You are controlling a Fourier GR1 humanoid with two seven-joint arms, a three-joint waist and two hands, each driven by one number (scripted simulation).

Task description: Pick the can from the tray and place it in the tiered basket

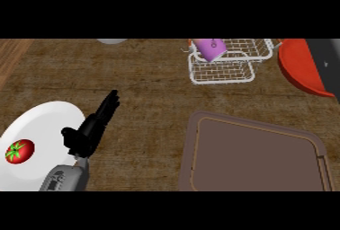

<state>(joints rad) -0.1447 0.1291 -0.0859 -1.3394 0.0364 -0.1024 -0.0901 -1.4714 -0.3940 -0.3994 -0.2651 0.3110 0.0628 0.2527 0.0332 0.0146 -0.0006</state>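
A purple can [211, 49] lies tilted in the upper tier of the white wire tiered basket [222, 74] at the back of the counter. The brown tray [256, 155] sits at the front right with nothing on it. My left hand [90, 128] stands at the left, fingers straight and pointing away from me, holding nothing, its base beside the white plate. My right hand does not show anywhere in the head view.
A white plate [46, 121] with a red tomato [19, 151] lies at the front left. A red-orange dish [302, 67] sits at the back right, a pale round object [111, 41] at the back edge. Bare counter [153, 90] lies in the middle.
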